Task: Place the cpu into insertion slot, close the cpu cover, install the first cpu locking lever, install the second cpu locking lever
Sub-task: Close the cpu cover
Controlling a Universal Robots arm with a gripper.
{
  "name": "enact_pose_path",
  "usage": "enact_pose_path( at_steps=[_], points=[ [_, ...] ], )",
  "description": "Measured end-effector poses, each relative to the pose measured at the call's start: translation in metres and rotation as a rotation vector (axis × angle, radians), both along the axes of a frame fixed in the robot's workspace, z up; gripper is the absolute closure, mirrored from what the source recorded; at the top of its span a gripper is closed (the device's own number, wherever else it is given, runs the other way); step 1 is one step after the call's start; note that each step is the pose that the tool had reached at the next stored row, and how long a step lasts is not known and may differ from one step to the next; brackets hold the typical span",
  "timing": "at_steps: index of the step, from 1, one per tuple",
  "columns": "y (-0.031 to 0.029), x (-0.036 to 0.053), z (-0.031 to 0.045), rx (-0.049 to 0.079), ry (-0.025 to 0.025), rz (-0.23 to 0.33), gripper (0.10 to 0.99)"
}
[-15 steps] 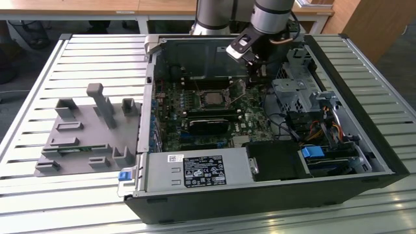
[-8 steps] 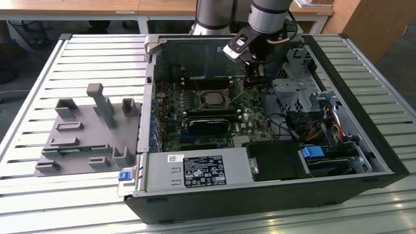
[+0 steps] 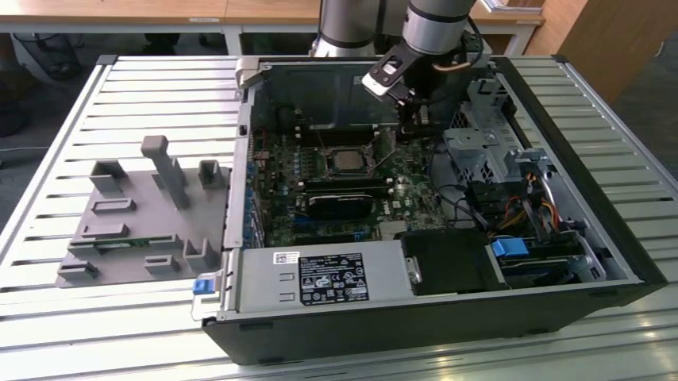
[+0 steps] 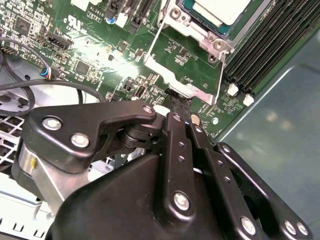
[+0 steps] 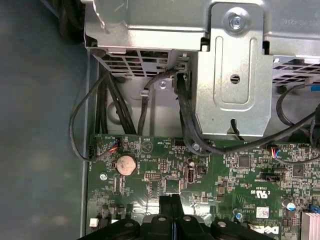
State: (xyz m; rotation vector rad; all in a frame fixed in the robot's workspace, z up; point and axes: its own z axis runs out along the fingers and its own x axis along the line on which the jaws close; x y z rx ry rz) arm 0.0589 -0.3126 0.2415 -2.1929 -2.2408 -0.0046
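Observation:
The cpu [image 3: 348, 161] lies flat in the insertion slot on the green motherboard, its silvery top also in the second wrist view [image 4: 220, 9]. The silver cpu cover [image 4: 199, 31] frames it and looks lowered. Two thin lever wires rise beside the socket, one on the exterior view's left [image 3: 322, 139] and one on its right [image 3: 389, 151]. My gripper [image 3: 411, 125] hangs inside the case at the top of the right wire. Its black fingers [image 5: 166, 205] are pressed together, tips at the wire's flat silver end [image 4: 172, 80]. Whether they pinch it is hidden.
The open case lies on a slatted table. A silver drive cage [image 3: 477, 151] with cables is close on the exterior view's right, the power supply [image 3: 317, 278] is in front, and a grey fixture [image 3: 138, 214] stands on the left. Black memory slots [image 4: 265, 45] flank the socket.

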Motion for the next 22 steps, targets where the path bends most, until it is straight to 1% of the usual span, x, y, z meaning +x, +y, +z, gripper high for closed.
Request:
enact_pose_path(
  at_steps=[22],
  points=[
    [-0.0001,-0.0149,0.0000,0.000,0.0000,0.000,0.969]
  ],
)
